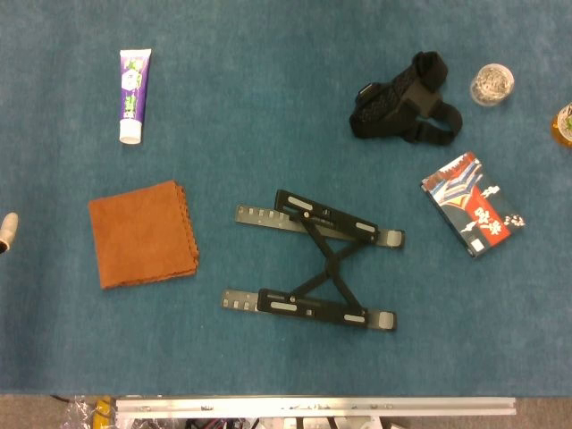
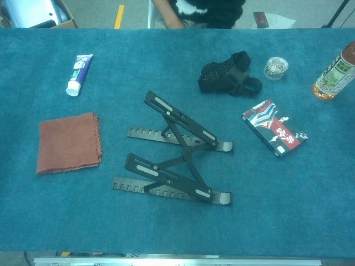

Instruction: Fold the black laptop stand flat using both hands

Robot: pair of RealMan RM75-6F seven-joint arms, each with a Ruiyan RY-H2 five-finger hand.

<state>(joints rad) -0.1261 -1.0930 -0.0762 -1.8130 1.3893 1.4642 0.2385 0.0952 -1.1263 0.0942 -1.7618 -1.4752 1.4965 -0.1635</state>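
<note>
While still raised, laptop stand (mid-table) well right of left hand.

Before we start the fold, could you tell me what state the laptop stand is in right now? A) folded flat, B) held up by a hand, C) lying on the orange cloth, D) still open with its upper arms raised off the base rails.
D: the stand sits untouched on the table, its arms angled above the rails.

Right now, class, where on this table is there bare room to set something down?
Bare cloth runs along the near edge below the laptop stand, and between the orange cloth and the stand. The far right is crowded: black strap, card box, jar, bottle.
</note>
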